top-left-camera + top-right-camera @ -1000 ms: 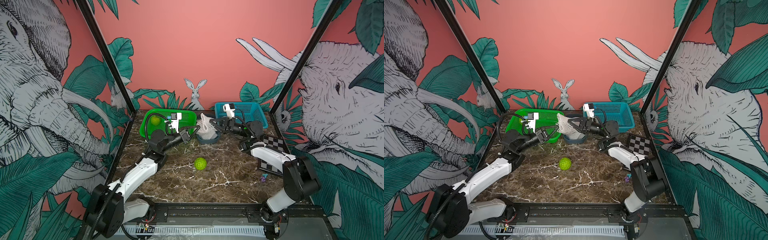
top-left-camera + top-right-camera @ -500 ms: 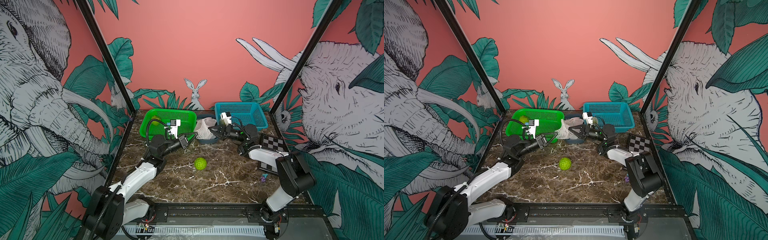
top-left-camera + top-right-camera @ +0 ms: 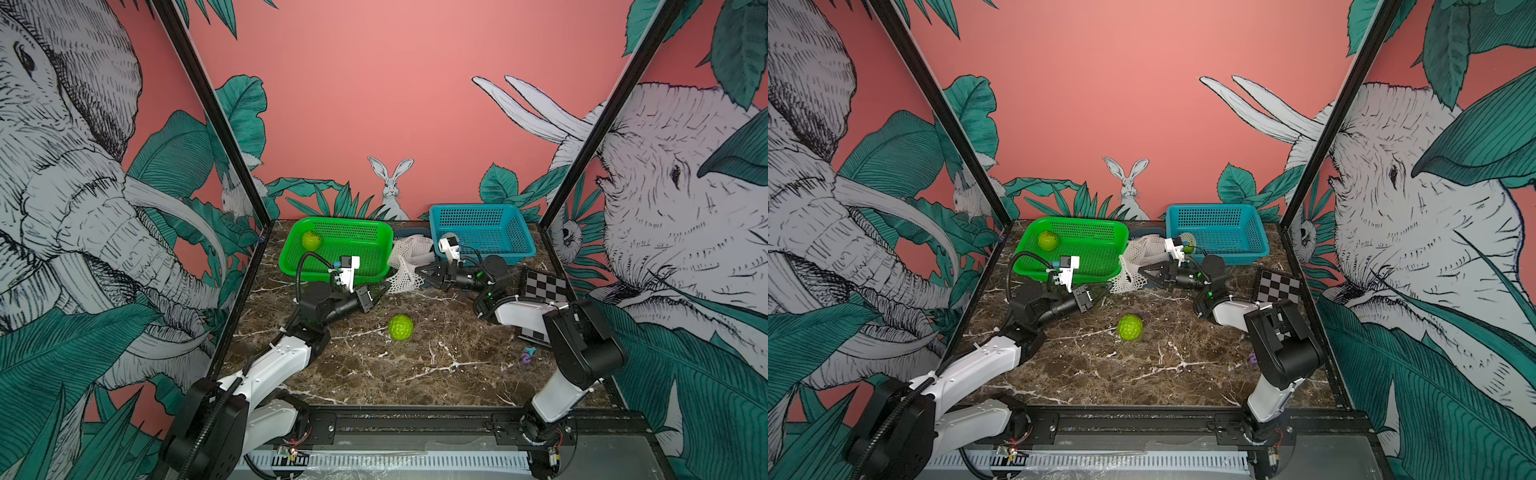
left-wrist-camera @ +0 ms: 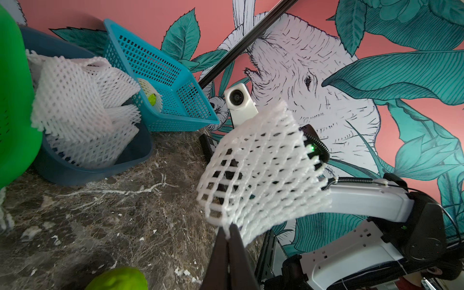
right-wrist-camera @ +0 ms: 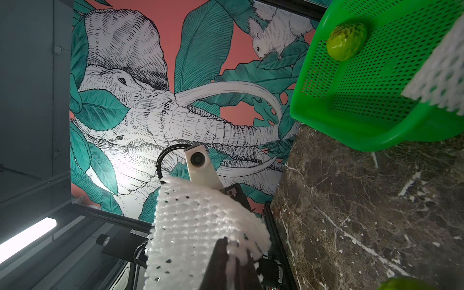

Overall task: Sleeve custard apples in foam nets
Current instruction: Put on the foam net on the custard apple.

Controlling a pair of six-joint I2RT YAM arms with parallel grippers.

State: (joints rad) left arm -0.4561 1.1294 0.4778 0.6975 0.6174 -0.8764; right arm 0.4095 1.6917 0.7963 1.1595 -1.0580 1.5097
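Beyond my left tool [image 4: 228,233] I see a salmon-pink back wall [image 3: 374,104] with a painted rabbit [image 3: 390,183]. Animal-and-leaf murals cover the side walls [image 3: 83,208]. Beneath the tool lies a dark marble worktop [image 3: 415,365]. A white strip light [image 5: 27,238] glows off the worktop.

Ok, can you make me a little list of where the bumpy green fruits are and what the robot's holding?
Left tool: shut on foam net
Right tool: shut on the same foam net
Loose custard apple: bare, on table
Second custard apple: bare, in green basket
Third custard apple: netted, in blue basket
Spare nets: in grey-blue tub
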